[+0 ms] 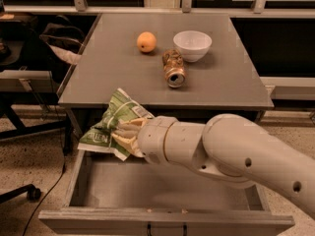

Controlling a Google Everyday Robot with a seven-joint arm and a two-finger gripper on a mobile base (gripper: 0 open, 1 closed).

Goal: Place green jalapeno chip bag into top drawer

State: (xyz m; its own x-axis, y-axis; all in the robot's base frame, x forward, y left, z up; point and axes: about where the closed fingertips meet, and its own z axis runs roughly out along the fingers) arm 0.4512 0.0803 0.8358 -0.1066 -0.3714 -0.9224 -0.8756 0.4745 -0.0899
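My gripper [123, 134] is shut on the green jalapeno chip bag [109, 125], a crinkly light-green bag with white stripes. It holds the bag in the air over the back left corner of the open top drawer [162, 188], just below the table's front edge. The white arm [231, 156] reaches in from the right across the drawer. The drawer is pulled out toward me, its grey floor bare, its front panel [167, 223] at the bottom of the view with a small dark handle.
On the grey table [98, 77] lie an orange [146, 42], a white bowl [192, 44] and a crushed brown can [173, 69]. A dark chair [29, 82] and its wheeled base [29, 193] stand at the left. A cable runs over the floor.
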